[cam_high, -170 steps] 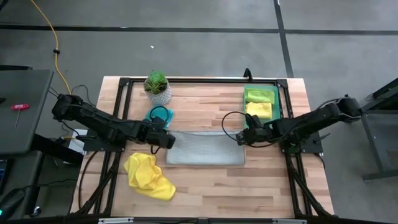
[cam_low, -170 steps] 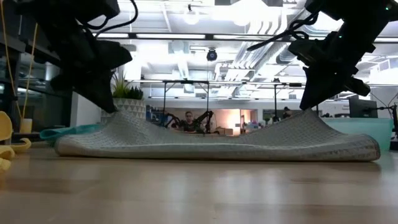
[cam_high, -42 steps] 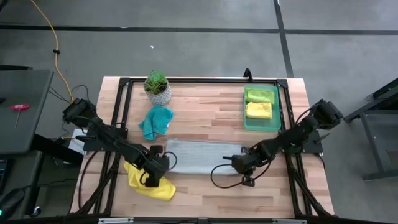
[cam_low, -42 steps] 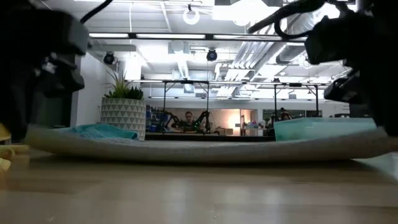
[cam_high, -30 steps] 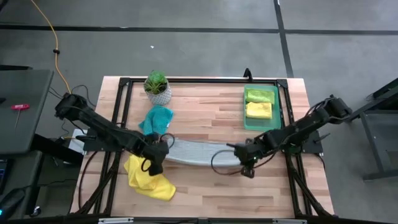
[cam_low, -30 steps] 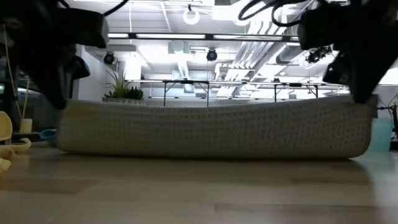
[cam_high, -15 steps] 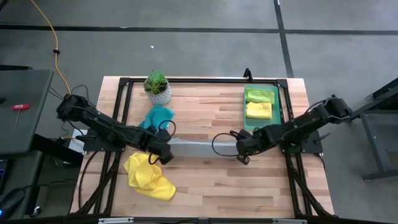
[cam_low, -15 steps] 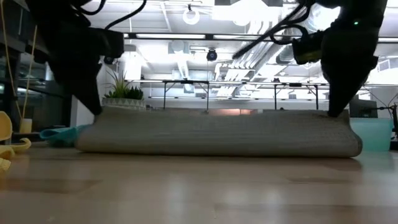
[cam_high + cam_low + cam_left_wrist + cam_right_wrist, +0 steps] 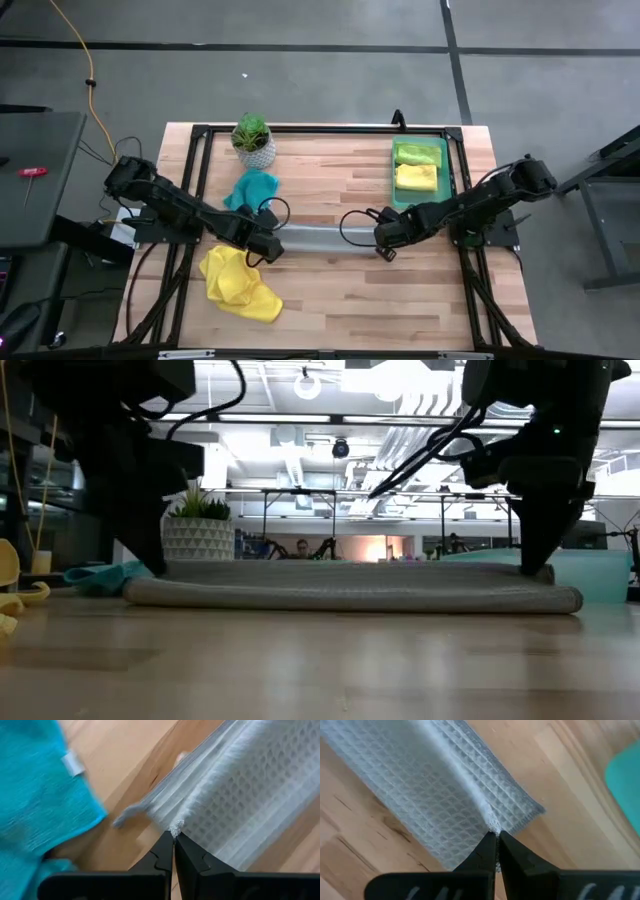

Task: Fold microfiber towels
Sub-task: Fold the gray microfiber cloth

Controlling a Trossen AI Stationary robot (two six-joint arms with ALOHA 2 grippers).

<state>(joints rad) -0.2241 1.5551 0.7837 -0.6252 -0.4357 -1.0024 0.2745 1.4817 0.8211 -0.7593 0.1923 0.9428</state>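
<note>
At mid-table the grey towel [image 9: 325,241] lies folded into a strip, left gripper [image 9: 262,245] and right gripper [image 9: 384,240] each pinching an end; uneven release could drag its layers askew.

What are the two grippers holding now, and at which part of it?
Both hold the grey-white towel, now a narrow folded strip. The left gripper pinches a corner at one end, the right gripper a corner at the other end.
</note>
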